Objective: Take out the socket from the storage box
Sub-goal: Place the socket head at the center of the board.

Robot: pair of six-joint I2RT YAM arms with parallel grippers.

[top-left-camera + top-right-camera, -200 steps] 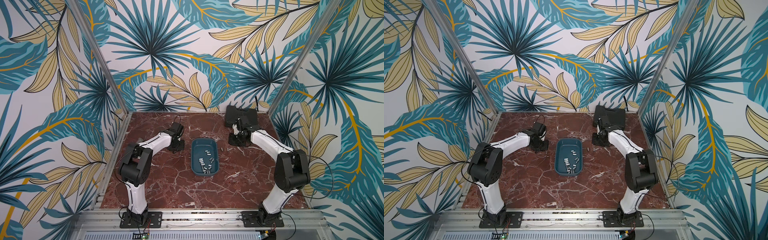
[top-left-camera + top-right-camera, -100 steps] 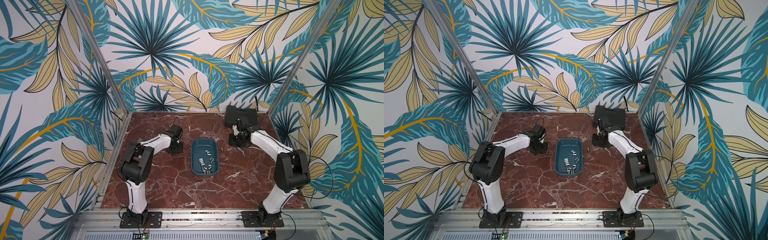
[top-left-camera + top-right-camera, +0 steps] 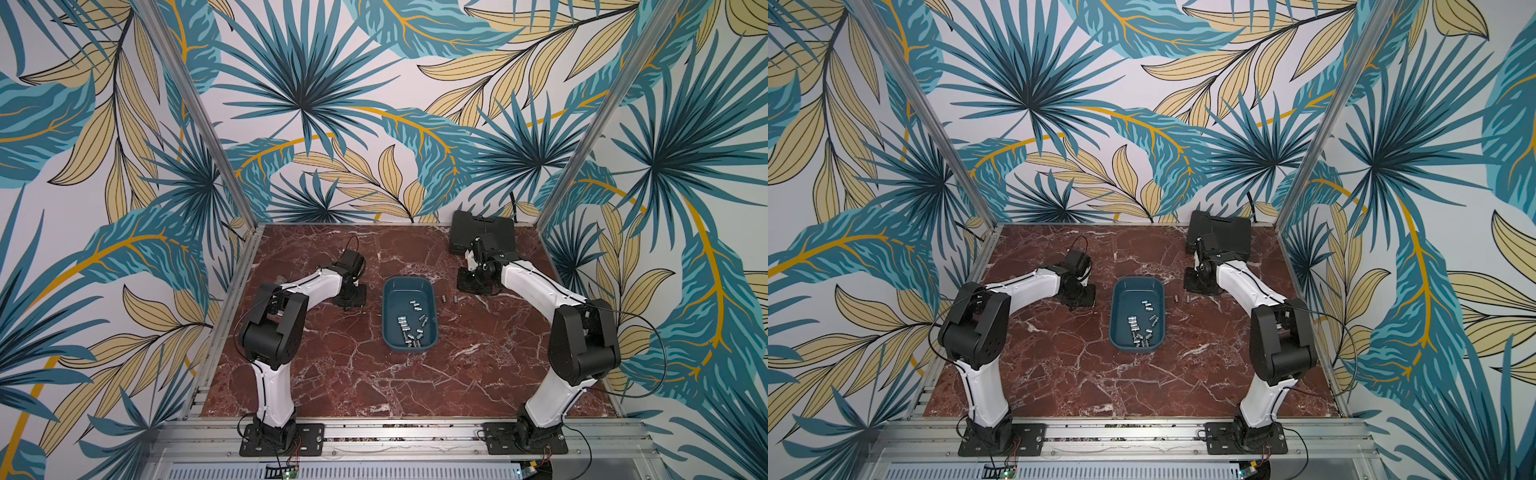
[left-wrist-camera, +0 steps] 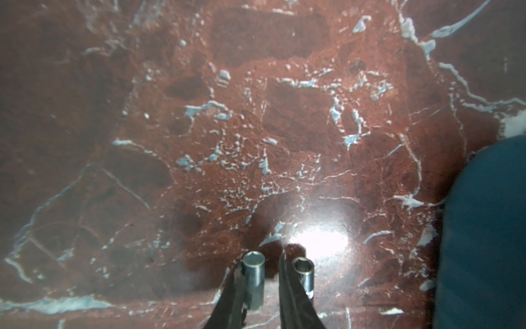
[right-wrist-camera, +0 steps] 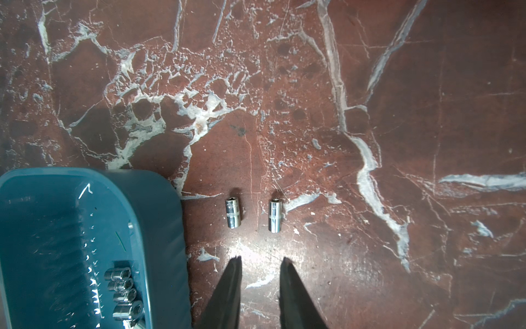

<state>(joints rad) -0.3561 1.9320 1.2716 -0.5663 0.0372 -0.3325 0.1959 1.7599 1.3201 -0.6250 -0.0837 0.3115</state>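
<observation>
The blue box (image 3: 409,281) is sat mid-table, and a pile of sockets (image 3: 410,330) can be seen inside it, mostly at the end nearer the arm bases. A pair of sockets (image 5: 233,213) is laid on the marble table (image 5: 370,85) just beside the box on the right arm's side. The right gripper (image 5: 261,258) is held near them, fingers spread a bit, nothing between. On the box's other side, the left gripper (image 4: 261,260) is parted around one socket (image 4: 253,280), not squeezed, with a gap at one finger. Another socket (image 4: 304,275) is seen just outside that finger.
</observation>
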